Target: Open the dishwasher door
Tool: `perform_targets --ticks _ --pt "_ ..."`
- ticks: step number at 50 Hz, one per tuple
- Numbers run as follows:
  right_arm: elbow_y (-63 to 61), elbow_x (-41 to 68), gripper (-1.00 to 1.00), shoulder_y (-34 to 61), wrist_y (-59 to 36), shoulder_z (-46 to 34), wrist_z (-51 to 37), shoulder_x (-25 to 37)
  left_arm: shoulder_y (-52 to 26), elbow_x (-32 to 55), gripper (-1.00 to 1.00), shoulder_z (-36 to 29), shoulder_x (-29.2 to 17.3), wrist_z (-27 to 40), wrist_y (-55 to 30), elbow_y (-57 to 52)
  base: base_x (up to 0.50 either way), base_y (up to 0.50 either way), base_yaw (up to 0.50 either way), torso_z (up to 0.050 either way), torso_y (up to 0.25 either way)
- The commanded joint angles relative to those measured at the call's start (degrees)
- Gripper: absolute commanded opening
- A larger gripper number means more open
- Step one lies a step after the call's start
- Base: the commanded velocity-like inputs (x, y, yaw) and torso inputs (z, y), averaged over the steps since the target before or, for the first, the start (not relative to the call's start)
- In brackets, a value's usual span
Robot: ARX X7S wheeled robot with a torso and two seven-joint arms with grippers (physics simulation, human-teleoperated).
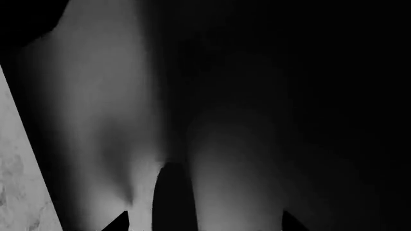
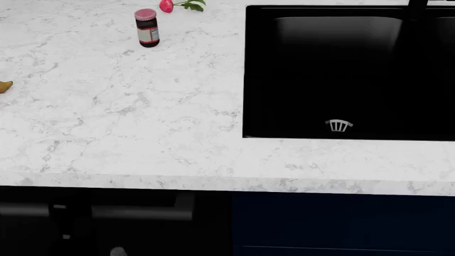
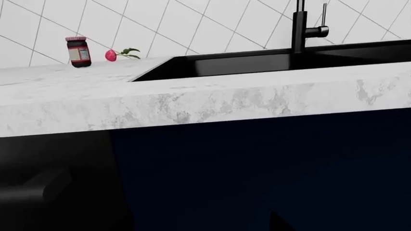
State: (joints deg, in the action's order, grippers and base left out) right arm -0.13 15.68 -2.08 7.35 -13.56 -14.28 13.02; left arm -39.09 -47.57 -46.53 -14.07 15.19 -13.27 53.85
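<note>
The dishwasher door [image 2: 142, 234] is the black panel under the counter at the left, with its long dark bar handle [image 2: 135, 212] just below the countertop edge. A dark part of my left arm [image 2: 71, 224] crosses the handle there. In the left wrist view the handle [image 1: 224, 159] fills the picture as a grey rounded bar very close up. My left gripper [image 1: 204, 224] is open, its fingertips [image 1: 119, 222] showing wide apart on either side of the bar. My right gripper [image 3: 199, 224] is open in front of navy cabinet fronts, to the right of the door [image 3: 51, 183].
The white marble countertop [image 2: 128, 117] overhangs the door. A black sink [image 2: 341, 74] with a black faucet [image 3: 299, 26] lies at the right. A red-lidded jar [image 2: 147, 28] and a pink flower [image 2: 167, 5] stand at the back. Navy cabinet doors [image 2: 341, 224] sit under the sink.
</note>
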Motion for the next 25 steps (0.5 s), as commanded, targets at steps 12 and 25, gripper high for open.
perform_targets --ticks 12,25 --pt "-0.22 0.31 1.0 0.26 -0.31 -0.62 -0.71 0.51 -0.59 0.13 -1.0 -0.34 -0.42 -0.73 -0.14 1.0 0.0 0.0 0.0 0.0 0.0" --pt "-0.18 0.6 1.0 0.15 0.1 -0.79 -0.96 0.78 0.01 -0.21 -1.0 -0.8 -1.19 -1.3 -0.2 -0.77 0.0 0.0 0.0 0.0 0.0"
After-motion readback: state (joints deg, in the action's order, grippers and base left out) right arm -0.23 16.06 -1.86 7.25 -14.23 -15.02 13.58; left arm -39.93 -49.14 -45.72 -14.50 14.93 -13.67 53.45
